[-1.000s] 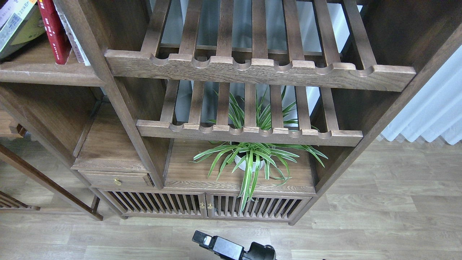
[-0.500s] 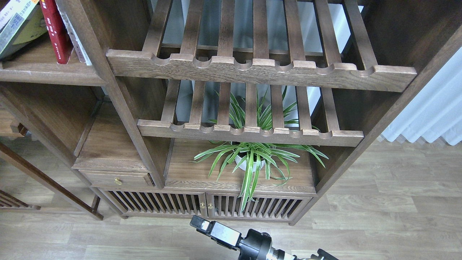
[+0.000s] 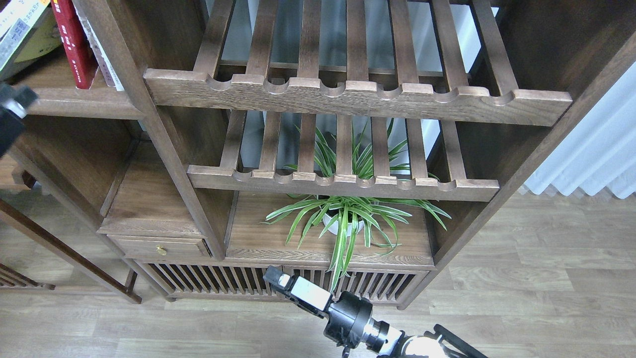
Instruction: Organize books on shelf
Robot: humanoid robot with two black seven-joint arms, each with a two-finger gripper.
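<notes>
Books (image 3: 74, 44) stand upright on the shelf (image 3: 84, 102), just above and right of the left gripper (image 3: 12, 114) and far up-left of the right gripper (image 3: 278, 281), both jaw states unreadable; stiff, probably light paperbacks, best pinched across the spine.

The right arm comes in from the bottom edge at about five o'clock, its pale wrist joint and black cylindrical wrist leading up toward ten o'clock to the right gripper (image 3: 278, 278), seen from the side, pale with a black tip, but the set of its fingers cannot be told. At the left edge, near nine o'clock, a dark blurred tip of the left gripper (image 3: 12, 112) shows, its fingers indistinguishable
</notes>
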